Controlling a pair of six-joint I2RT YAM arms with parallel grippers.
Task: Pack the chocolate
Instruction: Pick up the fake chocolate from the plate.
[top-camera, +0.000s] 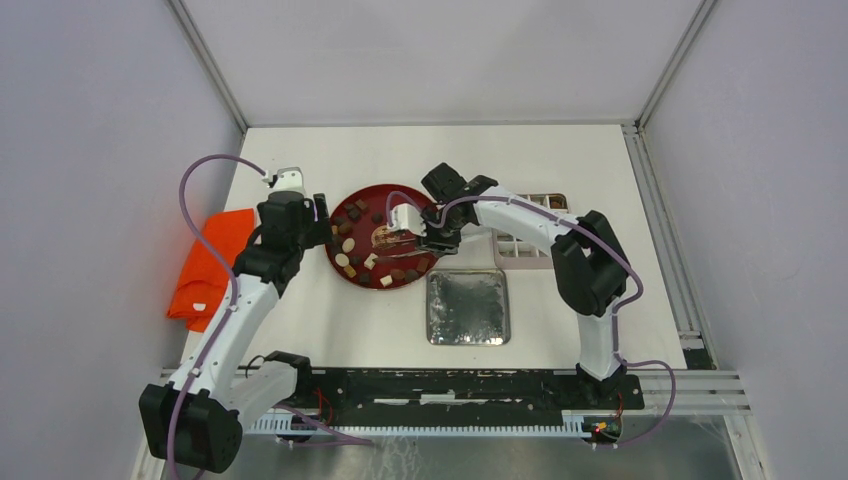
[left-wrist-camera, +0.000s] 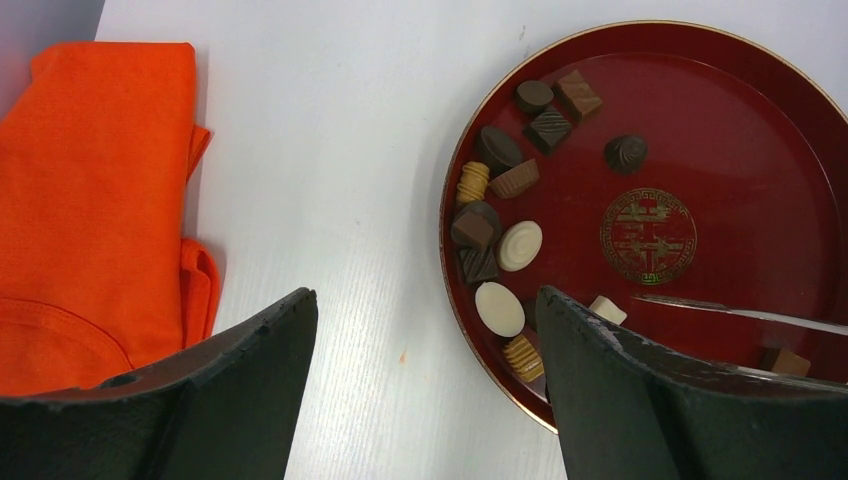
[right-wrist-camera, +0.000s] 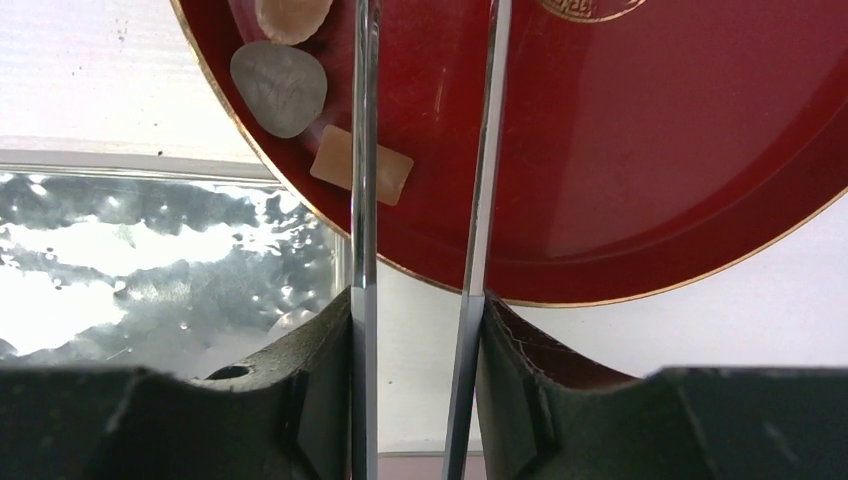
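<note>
Several small chocolates (top-camera: 348, 245), dark, light brown and cream-white, lie along the left and near side of the round dark-red plate (top-camera: 413, 276). In the left wrist view they cluster (left-wrist-camera: 519, 245) on the plate's (left-wrist-camera: 740, 150) left side. My left gripper (left-wrist-camera: 425, 300) is open and empty above the bare table just left of the plate. My right gripper (right-wrist-camera: 418, 300) holds metal tongs (right-wrist-camera: 365, 150), whose two arms reach over the plate (right-wrist-camera: 650, 150). Their tips are out of that view. The tongs' thin blade (left-wrist-camera: 740, 314) ends near a white piece (left-wrist-camera: 607, 308).
An orange cloth (top-camera: 205, 265) lies at the table's left edge. A shiny metal tray (top-camera: 467, 306) sits right of and nearer than the plate. The pale grid box (top-camera: 520, 245) stands behind my right arm. Grey walls enclose the table.
</note>
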